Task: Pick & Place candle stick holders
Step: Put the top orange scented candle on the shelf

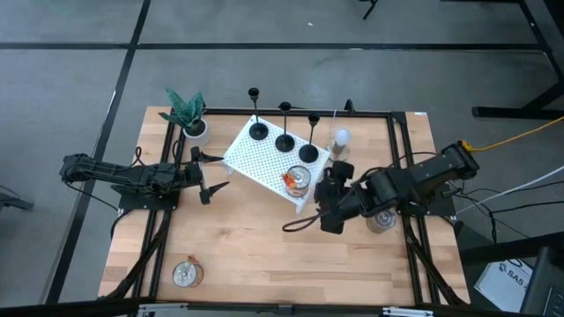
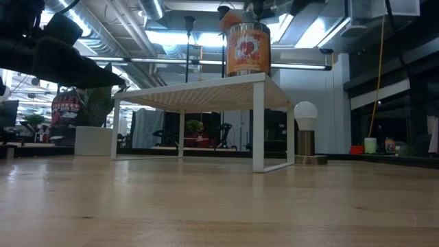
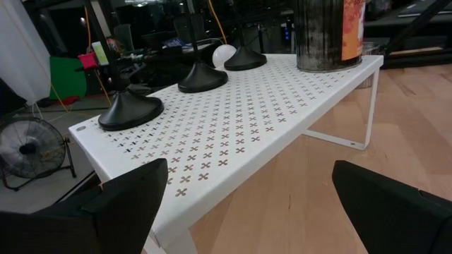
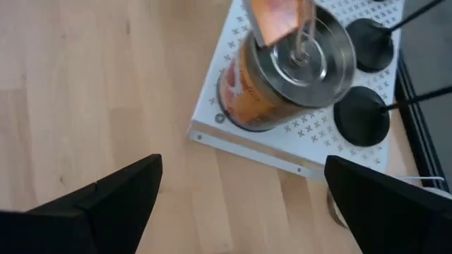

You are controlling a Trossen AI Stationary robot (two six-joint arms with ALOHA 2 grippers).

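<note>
Three black candle stick holders (image 1: 285,141) stand in a row by their round bases on a white perforated shelf (image 1: 256,163) at the table's middle far side. In the left wrist view their bases (image 3: 131,109) show on the shelf top. An orange-labelled tin can (image 1: 298,180) stands on the shelf's near right corner. My right gripper (image 1: 310,204) hovers open just right of and nearer than that corner, tipped downward, with the can (image 4: 289,70) ahead of its fingers. My left gripper (image 1: 216,173) waits open, level, at the shelf's left end.
A potted plant (image 1: 189,119) stands at the far left and a light bulb on a base (image 1: 340,141) behind the shelf's right end. One tin (image 1: 187,274) sits near the front left, another (image 1: 381,220) under my right arm. Bare wood lies along the near side.
</note>
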